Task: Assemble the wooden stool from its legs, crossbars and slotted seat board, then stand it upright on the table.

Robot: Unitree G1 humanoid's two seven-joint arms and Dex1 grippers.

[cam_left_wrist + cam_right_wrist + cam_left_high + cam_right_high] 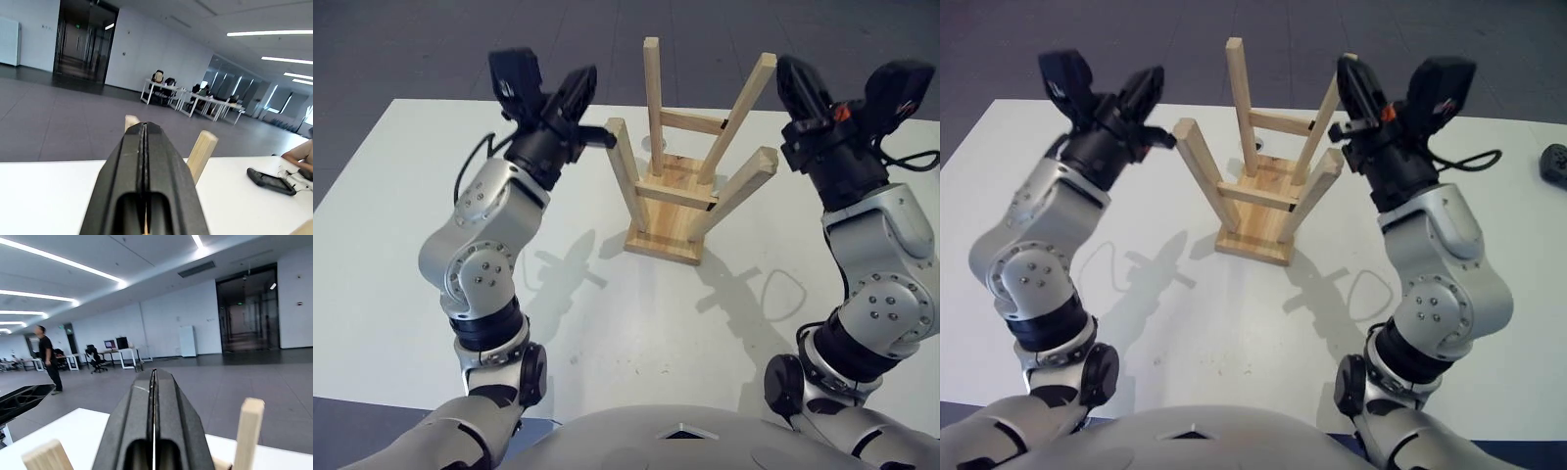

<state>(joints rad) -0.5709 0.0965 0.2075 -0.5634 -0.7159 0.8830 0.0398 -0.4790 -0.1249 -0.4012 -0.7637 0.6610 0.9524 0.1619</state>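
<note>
Standing upside down near the middle of the white surface (431, 245), the wooden stool (671, 201) has its seat board (664, 245) flat on the surface and its four legs splayed upward. Crossbars (677, 194) join the legs: one between the two nearer legs, and another higher up between the two farther ones.

The left claw (585, 80) is raised beside the stool's left side. Its fingers (146, 161) are pressed together, leaving only a thin seam. A short dark part of its body lies just beside the top of the near-left leg (626, 166); whether they touch cannot be told.

The right claw (788, 73) is raised on the stool's right side. Its fingers (154, 406) are likewise closed to a seam, with the tip close by the top of the far-right leg (741, 116). It holds nothing. A small orange mark (843, 112) sits on its body, with no lettering that can be made out.

A dark device (1553, 166) lies near the right edge of the surface. A green sign (78, 25) above the doorway is too small to read.
</note>
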